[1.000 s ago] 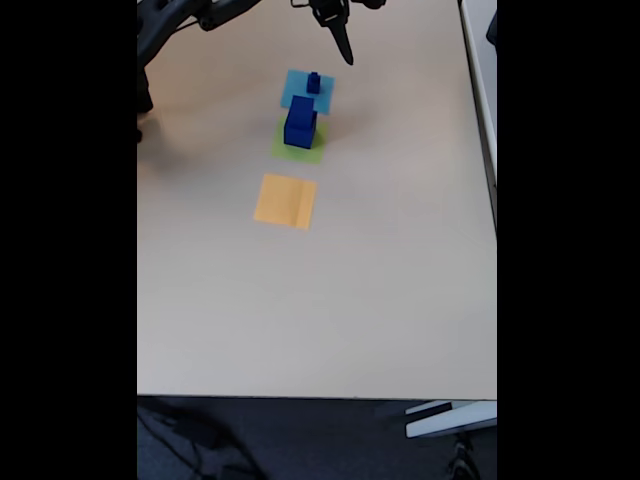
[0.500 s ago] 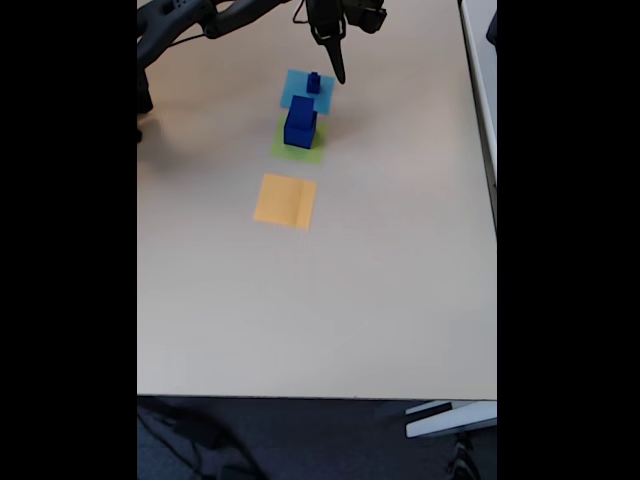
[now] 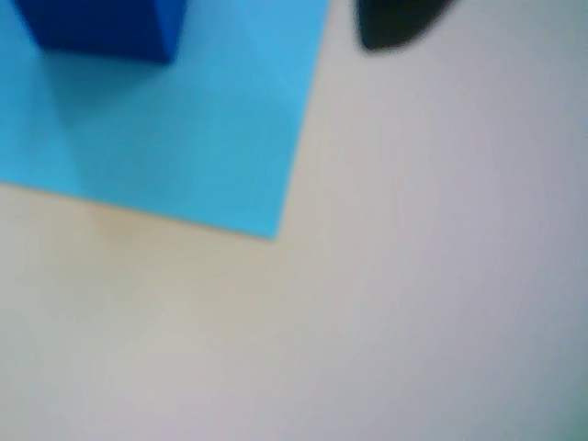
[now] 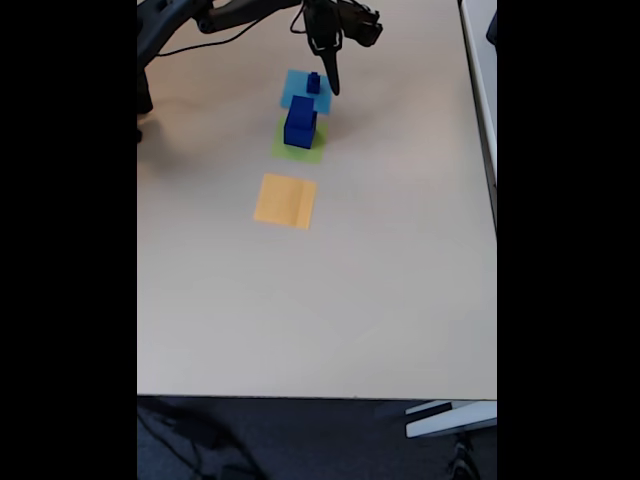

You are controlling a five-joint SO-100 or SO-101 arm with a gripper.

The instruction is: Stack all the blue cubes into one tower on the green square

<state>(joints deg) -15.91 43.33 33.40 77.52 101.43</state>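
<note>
Where the arm reaches in from the upper left of the fixed view, the gripper points down at the top centre of the frame, its dark tip just beside the right edge of the light-blue patch; whether its jaws are wide or narrow cannot be told from either picture. Seen from the wrist view, one dark fingertip shows blurred at the top edge, over bare table just right of the patch's corner. A small blue cube sits on the light-blue patch, close to the left of the gripper tip in the fixed view; the wrist view shows a dark blue cube resting on the same patch at the upper left of the frame. Just below in the fixed view, a stack of blue cubes stands on the green square, a larger cube at the bottom and a smaller block on top of it, the lime-green paper showing along its lower and left sides. Further down the frame, apart from the stack, lies an orange patch. All rest on a beige table, whose near edge crosses the lower part of the frame above dark floor.
</note>
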